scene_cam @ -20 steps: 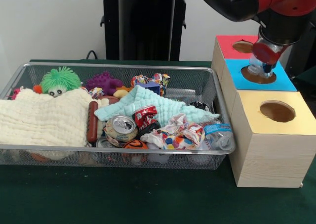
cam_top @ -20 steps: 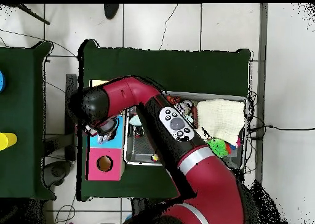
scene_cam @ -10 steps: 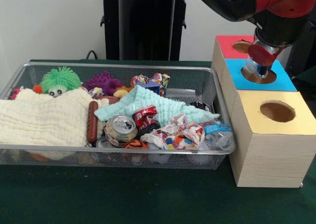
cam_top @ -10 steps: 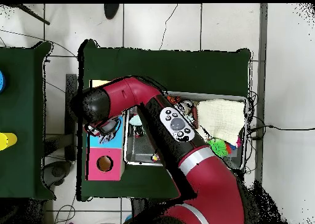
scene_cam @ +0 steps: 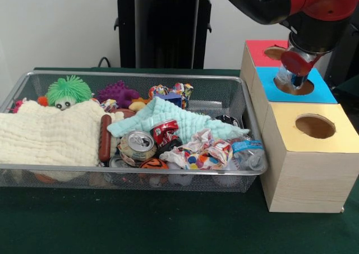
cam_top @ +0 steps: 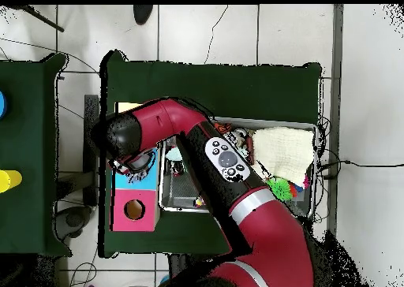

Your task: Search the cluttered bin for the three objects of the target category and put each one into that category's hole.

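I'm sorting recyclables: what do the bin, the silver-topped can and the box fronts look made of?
Bin: metal wire mesh, silvery, see-through weave. Can: likely aluminium, shiny top with pull tab. Box front: pale wood or wood-look board, visible grain; tops coloured matte.

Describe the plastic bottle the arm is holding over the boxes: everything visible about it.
The plastic bottle is clear and crinkled, with a blue patch low on its side; the red part at its top belongs to the gripper that holds it. It hangs roughly upright, leaning a little, its lower end at the round hole in the blue box. Whether it touches the hole's rim cannot be told. The overhead view hides it under the arm.
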`<action>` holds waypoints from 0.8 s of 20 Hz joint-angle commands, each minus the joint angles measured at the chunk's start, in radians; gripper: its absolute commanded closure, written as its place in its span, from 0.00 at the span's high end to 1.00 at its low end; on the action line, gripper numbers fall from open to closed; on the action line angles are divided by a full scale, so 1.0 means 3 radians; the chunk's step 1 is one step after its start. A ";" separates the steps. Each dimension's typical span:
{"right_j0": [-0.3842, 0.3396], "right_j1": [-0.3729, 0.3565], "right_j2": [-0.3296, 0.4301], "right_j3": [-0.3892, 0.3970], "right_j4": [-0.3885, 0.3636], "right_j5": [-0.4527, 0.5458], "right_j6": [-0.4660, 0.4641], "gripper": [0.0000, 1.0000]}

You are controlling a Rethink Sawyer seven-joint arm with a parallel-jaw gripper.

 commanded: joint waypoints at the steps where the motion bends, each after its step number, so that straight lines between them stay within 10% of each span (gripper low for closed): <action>1: -0.0063 0.0050 -0.0238 -0.0004 -0.0296 -0.0269 -0.0151 0.00; 16: -0.0045 0.0069 -0.0231 -0.0029 -0.0392 -0.0271 -0.0149 0.00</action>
